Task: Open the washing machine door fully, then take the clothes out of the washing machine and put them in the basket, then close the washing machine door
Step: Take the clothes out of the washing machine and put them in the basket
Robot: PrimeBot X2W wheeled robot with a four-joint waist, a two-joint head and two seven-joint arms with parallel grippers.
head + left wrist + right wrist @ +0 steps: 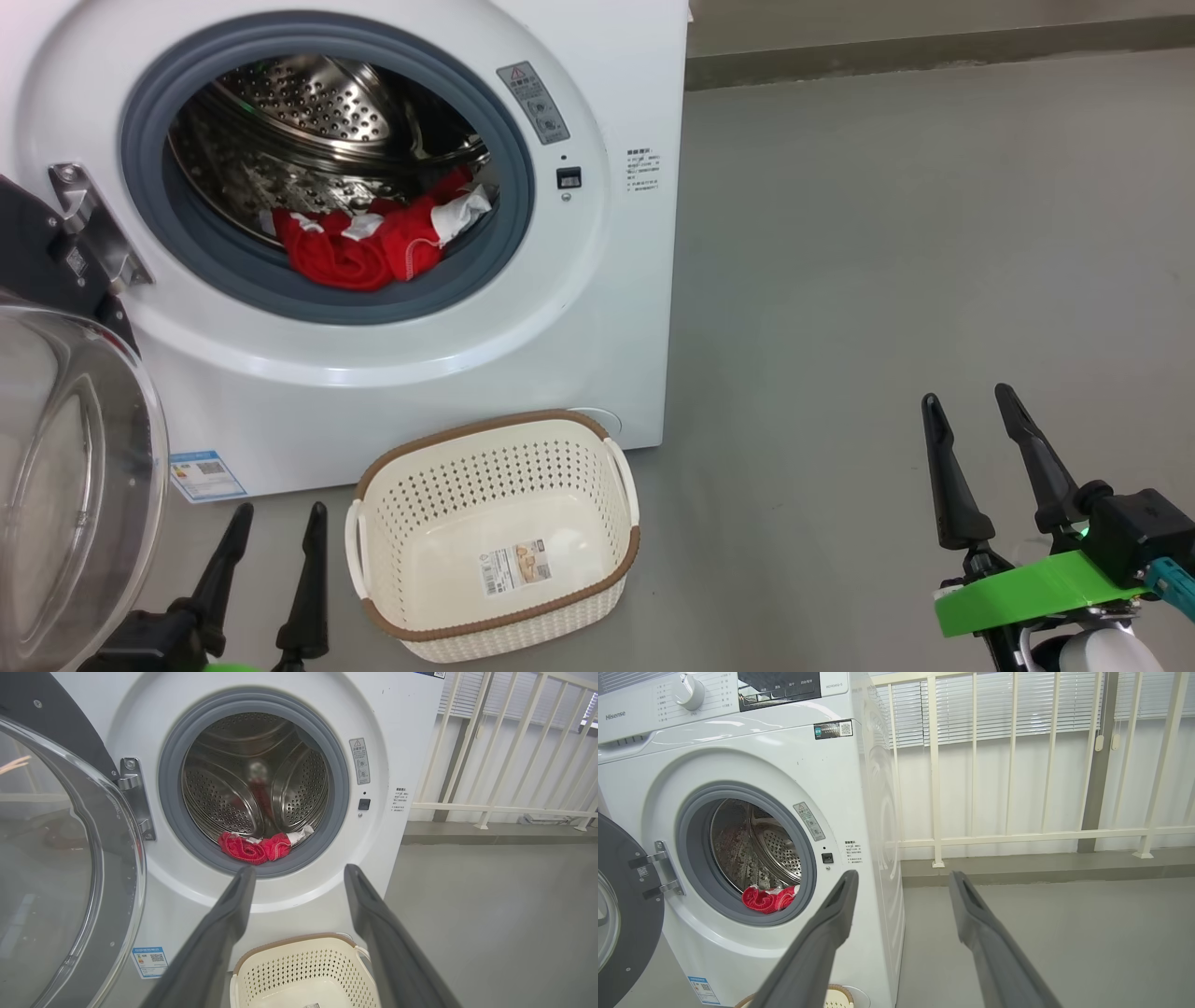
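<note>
The white washing machine [616,308] [411,737] [752,756] stands with its door [65,467] [60,858] [621,914] swung open to the left. Red clothes [359,245] [254,847] [768,899] with white parts lie at the front of the steel drum. On the floor in front of the machine sits the cream basket [373,523] [299,963], with nothing in it. My left gripper [277,523] [299,872] hovers open just left of the basket, low before the machine. Far to the right over bare floor, my right gripper [971,397] [901,877] is open too.
Grey floor [887,233] stretches to the right of the machine. A white railing [1017,835] with blinds behind it runs along a raised kerb at the back. The open door's glass bowl bulges out close to my left arm.
</note>
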